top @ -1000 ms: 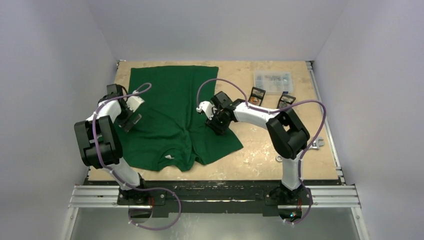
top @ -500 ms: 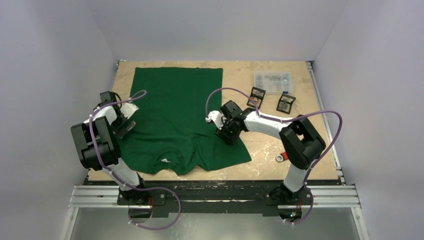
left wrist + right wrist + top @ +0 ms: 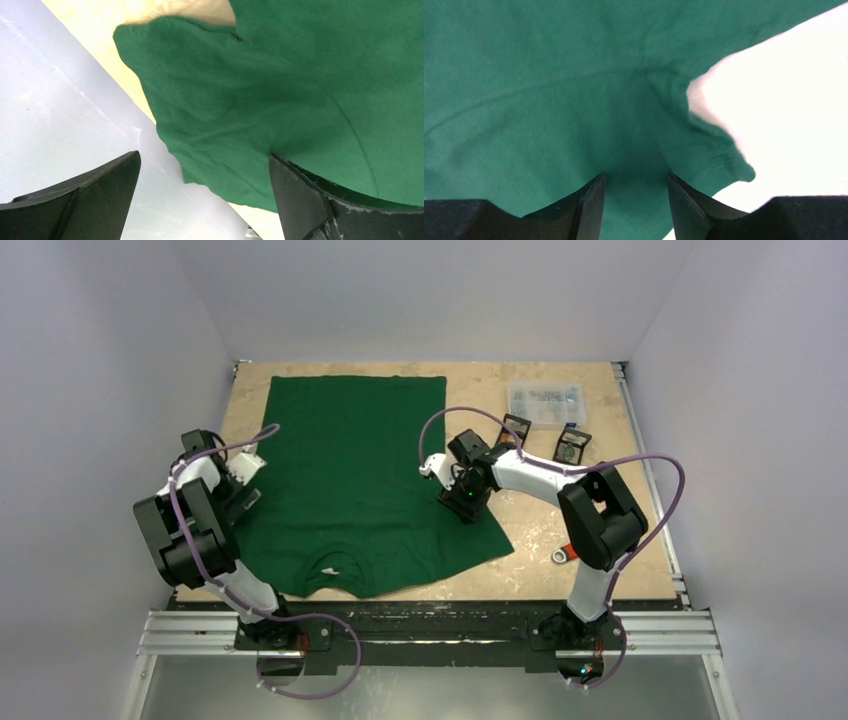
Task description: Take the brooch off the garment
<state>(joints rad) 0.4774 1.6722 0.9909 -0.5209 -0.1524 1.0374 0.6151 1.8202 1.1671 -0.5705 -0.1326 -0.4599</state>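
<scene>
Dark green short-sleeved T-shirt (image 3: 350,480) lies flat on tan wooden tabletop (image 3: 570,530), bare room to its right. Left jaws wide over left sleeve (image 3: 200,100) at tabletop edge. Right jaws narrow, right sleeve (image 3: 704,150) cloth between; grip unclear.

We saw the garment (image 3: 350,470) as matt, soft green knit cloth with stitched hems. At two o'clock the box (image 3: 545,400) looked like clear glossy plastic, while the table (image 3: 480,380) was pale, scuffed, matt wood.

T-shirt (image 3: 350,480): central fold gone, now spread flatter and wider. Left gripper (image 3: 245,502) shifted outward left; right gripper (image 3: 463,507) outward right.
</scene>
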